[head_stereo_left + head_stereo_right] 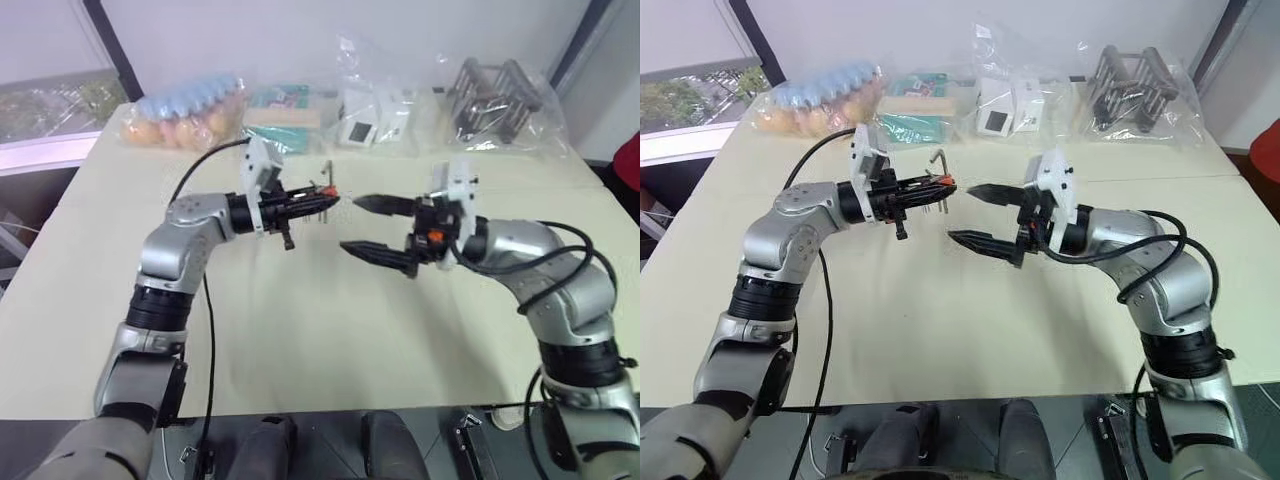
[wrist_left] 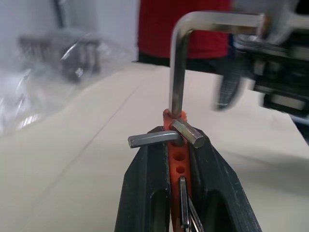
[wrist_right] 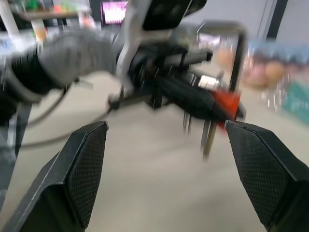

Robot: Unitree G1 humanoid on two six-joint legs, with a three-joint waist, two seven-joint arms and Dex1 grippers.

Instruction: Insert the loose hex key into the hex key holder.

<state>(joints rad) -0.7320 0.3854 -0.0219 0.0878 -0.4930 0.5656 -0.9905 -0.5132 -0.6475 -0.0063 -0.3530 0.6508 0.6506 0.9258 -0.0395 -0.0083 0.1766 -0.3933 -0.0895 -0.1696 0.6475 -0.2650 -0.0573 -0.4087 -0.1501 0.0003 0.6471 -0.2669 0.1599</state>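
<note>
The left gripper (image 2: 179,159) pinches the small red-orange plastic hex key holder (image 2: 176,155), the L-shaped grey metal loose hex key (image 2: 179,72) standing in its end; the right gripper (image 1: 365,227) is spread, empty.

Bagged items (image 1: 505,100) along table (image 1: 300,330)

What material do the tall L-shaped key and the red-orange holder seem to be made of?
The tall hex key looks like bare steel: grey, smooth, with bright glints along the bend. The hex key holder looks like moulded plastic: uniform red-orange, matte, with neat round holes.
</note>
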